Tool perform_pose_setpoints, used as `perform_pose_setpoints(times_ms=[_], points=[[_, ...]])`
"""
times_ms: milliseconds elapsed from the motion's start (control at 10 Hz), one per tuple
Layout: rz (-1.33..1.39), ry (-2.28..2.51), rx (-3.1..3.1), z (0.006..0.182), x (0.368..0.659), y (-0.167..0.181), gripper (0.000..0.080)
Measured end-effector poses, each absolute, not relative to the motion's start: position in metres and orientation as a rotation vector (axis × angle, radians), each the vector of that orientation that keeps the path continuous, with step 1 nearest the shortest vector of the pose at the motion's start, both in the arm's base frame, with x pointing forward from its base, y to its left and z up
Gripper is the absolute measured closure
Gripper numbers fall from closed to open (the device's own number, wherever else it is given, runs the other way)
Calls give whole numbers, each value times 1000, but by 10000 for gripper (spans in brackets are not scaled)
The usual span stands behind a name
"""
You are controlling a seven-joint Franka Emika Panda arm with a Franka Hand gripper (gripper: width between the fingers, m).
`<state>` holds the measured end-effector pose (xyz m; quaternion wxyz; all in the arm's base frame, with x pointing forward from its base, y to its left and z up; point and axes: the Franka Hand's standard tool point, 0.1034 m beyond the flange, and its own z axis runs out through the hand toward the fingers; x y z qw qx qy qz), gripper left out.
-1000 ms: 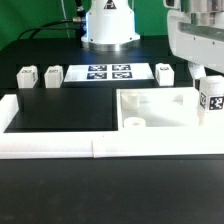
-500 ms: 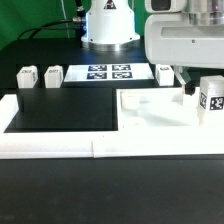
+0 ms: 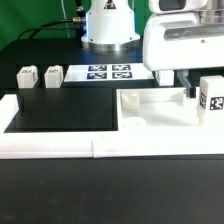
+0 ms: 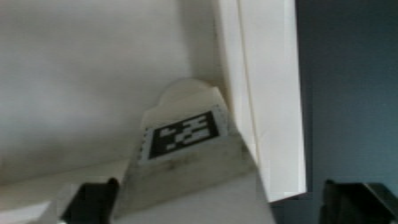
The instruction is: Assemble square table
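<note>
Indoors, matte black surface point(image 3: 60, 112), bright room, smooth white square plate point(image 3: 150, 115) on the exterior view's right, blocky tagged leg point(image 3: 211, 96) upright at its right edge, jaws spread wide around it, gripping nothing

Black table point(image 3: 60, 112) carries four legs point(image 3: 27, 77), marker board point(image 3: 108, 73), rails point(image 3: 50, 147), plate point(image 3: 160, 122).

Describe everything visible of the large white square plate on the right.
The square plate is white and plastic-looking, with a raised rim and a round socket at its near corner. It lies flat on the black table, at the exterior view's right, seemingly against the front border rail. The arm hides its far right part; a tagged leg stands upright by its right edge.
</note>
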<state>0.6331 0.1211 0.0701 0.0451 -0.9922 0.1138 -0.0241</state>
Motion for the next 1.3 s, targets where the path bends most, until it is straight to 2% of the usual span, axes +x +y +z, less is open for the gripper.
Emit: perform_pose_setpoints(times_ms=[200, 600, 900, 1300], points=[[-70, 403, -3026, 69, 633, 118, 505], [-47, 905, -2912, 68, 633, 115, 506], [-15, 1460, -2679, 68, 632, 114, 506], [90, 2238, -2036, 69, 632, 115, 506]])
